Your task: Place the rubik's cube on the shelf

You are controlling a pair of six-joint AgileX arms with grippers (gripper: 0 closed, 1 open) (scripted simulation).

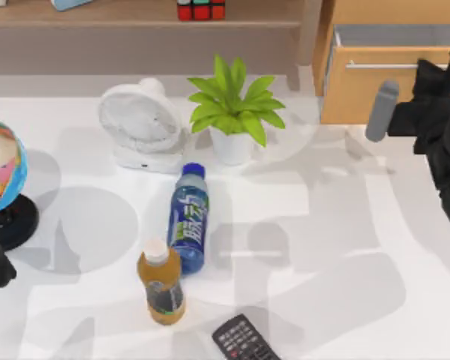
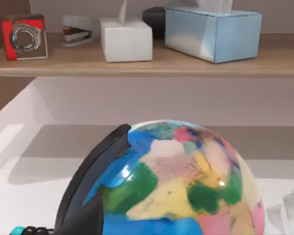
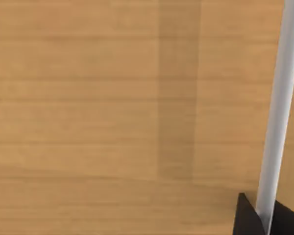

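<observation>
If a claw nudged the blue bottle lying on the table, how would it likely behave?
The blue bottle lies on its side, so a sideways push would probably roll it. Its round, glossy body looks slippery to pinch. It touches or nearly touches the upright orange bottle, which might get knocked and tip.

White fan (image 1: 141,124), potted plant (image 1: 232,112), lying blue bottle (image 1: 188,218), upright orange bottle (image 1: 160,283), remote (image 1: 244,341), globe (image 1: 1,166)

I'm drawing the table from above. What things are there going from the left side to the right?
Globe → fan → blue bottle → plant → drawer. The rubik's cube already sits up on the shelf.
</observation>
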